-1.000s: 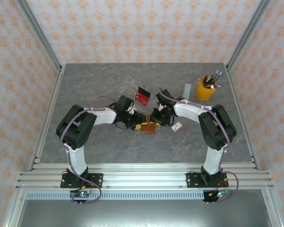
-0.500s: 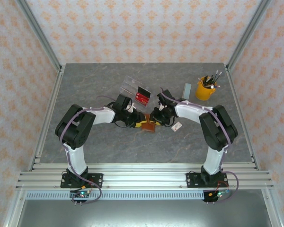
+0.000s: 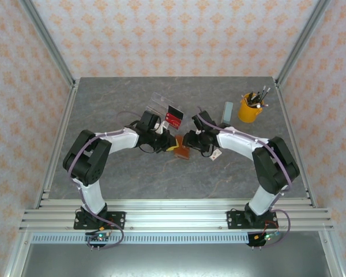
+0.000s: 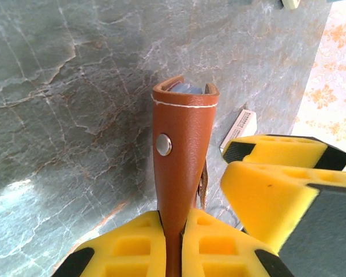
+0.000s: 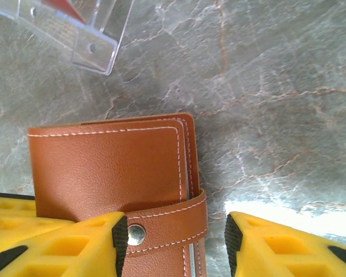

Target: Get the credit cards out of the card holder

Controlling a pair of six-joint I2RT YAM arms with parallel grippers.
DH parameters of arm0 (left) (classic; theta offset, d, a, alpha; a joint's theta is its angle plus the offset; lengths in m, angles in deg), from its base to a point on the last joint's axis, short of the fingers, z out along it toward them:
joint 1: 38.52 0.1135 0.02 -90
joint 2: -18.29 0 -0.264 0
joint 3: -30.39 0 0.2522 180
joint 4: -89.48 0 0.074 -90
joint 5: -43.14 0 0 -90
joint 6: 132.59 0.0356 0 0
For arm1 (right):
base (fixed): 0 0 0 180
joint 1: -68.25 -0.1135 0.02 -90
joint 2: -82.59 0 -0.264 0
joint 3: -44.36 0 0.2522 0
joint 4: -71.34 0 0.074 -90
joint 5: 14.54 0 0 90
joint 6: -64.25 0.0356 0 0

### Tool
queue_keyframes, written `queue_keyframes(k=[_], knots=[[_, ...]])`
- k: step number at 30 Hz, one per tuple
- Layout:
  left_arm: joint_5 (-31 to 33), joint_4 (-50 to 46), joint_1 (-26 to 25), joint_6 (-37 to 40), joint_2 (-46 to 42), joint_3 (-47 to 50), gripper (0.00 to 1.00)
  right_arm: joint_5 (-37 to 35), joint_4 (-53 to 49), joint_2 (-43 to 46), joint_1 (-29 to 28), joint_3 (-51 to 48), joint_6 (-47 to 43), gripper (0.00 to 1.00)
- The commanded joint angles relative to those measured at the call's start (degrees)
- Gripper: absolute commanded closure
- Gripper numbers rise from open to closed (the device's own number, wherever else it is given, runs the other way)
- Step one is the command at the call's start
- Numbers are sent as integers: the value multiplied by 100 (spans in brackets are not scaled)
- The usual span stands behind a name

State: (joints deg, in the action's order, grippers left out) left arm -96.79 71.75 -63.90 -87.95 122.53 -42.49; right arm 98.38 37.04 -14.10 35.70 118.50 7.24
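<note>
The card holder [image 5: 106,167], brown leather with white stitching, is closed, its strap snapped across it. It is held above the table [image 3: 115,167]. My left gripper [image 4: 173,216] is shut on its lower edge, and the snap [image 4: 164,144] faces left in the left wrist view. My right gripper [image 5: 176,236] is open around the strap, one pad beside the snap and the other clear of the holder's edge. From above, the holder [image 3: 182,153] sits between the left gripper [image 3: 172,145] and right gripper [image 3: 188,142]. A red and a black credit card [image 3: 174,117] stand in the clear tray.
The clear acrylic tray [image 3: 157,104] lies just behind the grippers; one corner of the tray [image 5: 92,49] is visible from the right wrist. A small white tag [image 3: 215,154] lies right of the holder. A yellow pen cup [image 3: 250,108] and a grey block [image 3: 228,111] stand at the back right.
My left gripper has closed onto the card holder's edge. My right gripper has opened wider around the strap. Both arms have shifted slightly toward the back.
</note>
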Motion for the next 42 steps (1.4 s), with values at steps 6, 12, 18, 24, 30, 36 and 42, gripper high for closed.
queue_keyframes(k=[6, 12, 18, 24, 30, 36, 42], knots=[[21, -333, 34, 362, -282, -188, 100, 329, 29, -17, -80, 193, 35, 54], [19, -333, 34, 355, -273, -188, 100, 535, 106, -111, -80, 193, 36, 54], [18, -254, 34, 326, -282, -149, 100, 697, 68, -257, -83, 254, 23, 53], [23, -262, 34, 318, -300, -128, 100, 490, -124, -358, -75, 303, 40, 55], [464, -543, 34, 301, -276, -91, 100, 51, -526, -412, -77, 386, -19, 59], [587, -571, 58, 256, -282, 6, 100, -299, -809, -363, -75, 442, -53, 65], [643, -546, 52, 197, -273, 12, 100, -534, -1066, -350, -78, 500, -100, 72]])
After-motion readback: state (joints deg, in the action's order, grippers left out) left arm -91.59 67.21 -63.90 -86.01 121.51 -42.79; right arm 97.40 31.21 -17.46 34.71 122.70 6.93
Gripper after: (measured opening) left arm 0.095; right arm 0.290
